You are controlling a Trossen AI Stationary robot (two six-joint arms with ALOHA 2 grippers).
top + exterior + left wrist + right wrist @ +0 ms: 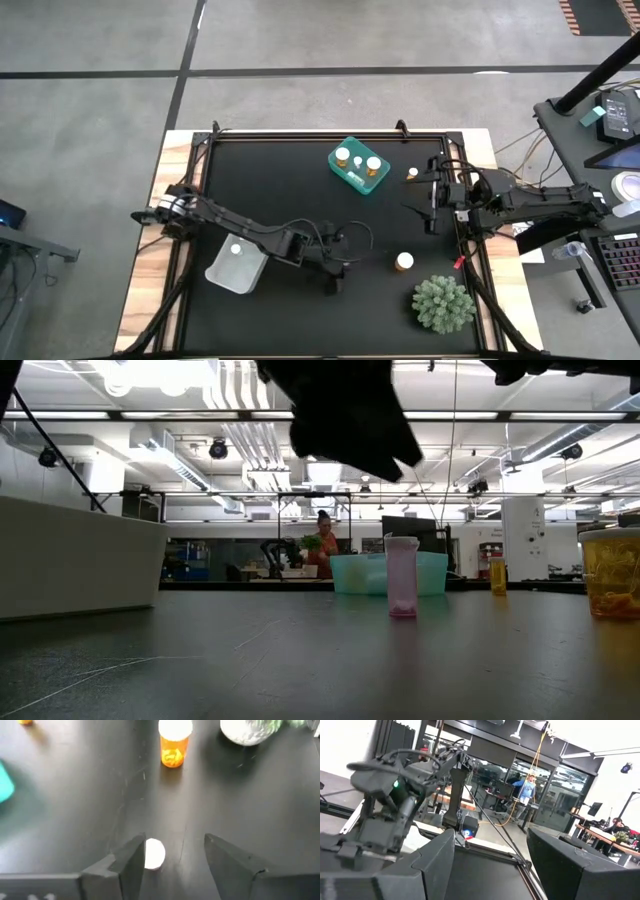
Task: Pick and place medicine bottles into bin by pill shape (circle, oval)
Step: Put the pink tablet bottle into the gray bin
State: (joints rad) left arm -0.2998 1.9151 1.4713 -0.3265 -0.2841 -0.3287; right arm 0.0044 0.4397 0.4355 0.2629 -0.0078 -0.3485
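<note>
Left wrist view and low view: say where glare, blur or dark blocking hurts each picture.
Left wrist view: the white cap of the amber bottle is blown out by glare, and the plant's pot is blurred; the small white bottle by the open left gripper reads clearly. Low view: bright ceiling lights, with a dark arm silhouette blocking the upper middle.

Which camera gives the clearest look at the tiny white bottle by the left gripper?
The left wrist view: the tiny white bottle lies between the open left gripper fingers. The low view shows a small pale bottle; the high view hides it under the arm; the right wrist view misses it.
</note>
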